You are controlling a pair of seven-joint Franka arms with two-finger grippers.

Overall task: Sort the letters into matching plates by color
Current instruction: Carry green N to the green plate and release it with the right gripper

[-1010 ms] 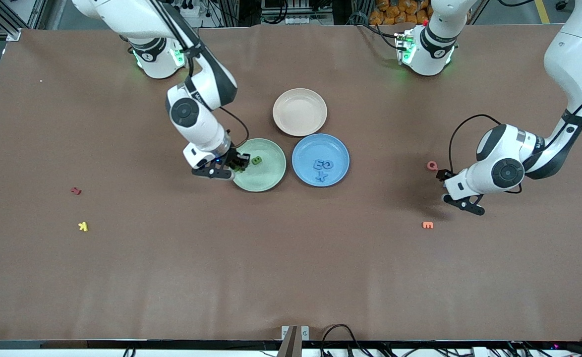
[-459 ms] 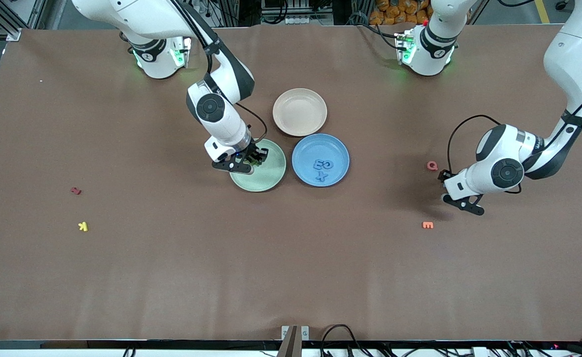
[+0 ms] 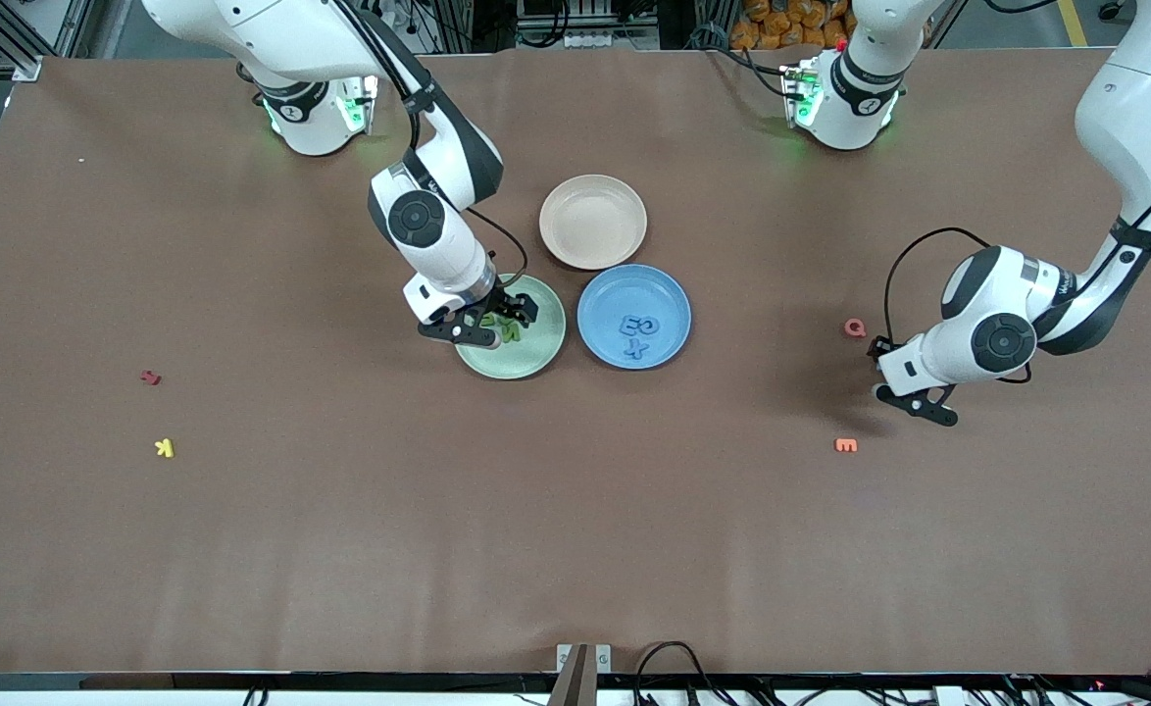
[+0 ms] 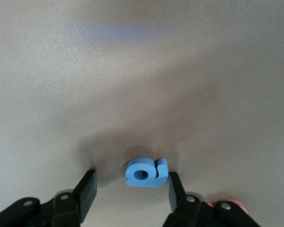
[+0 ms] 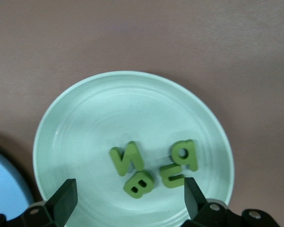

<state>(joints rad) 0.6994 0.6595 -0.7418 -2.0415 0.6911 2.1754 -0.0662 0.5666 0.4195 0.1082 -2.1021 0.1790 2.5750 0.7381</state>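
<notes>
Letters: four green ones [image 5: 151, 165] lie together in the mint plate [image 3: 536, 355], an N, a B, a P and one more, all free of the right pincer [image 3: 497, 328], which hangs over them with its fingers [image 5: 64, 198] spread wide and holding nothing. Three blue letters [image 3: 638, 333] lie in the blue plate [image 3: 669, 299] beside it, toward the left arm's end. A fourth blue letter [image 4: 146, 172] rests on the worktop [image 3: 575, 510] between the fingers of the left pincer [image 4: 132, 194], which stands low over it, partly open, one finger touching the letter, the other apart. A beige plate [image 3: 593, 222], farther from the front camera, holds nothing. Pink [image 3: 855, 327] and orange [image 3: 845, 445] letters lie near the left pincer.
</notes>
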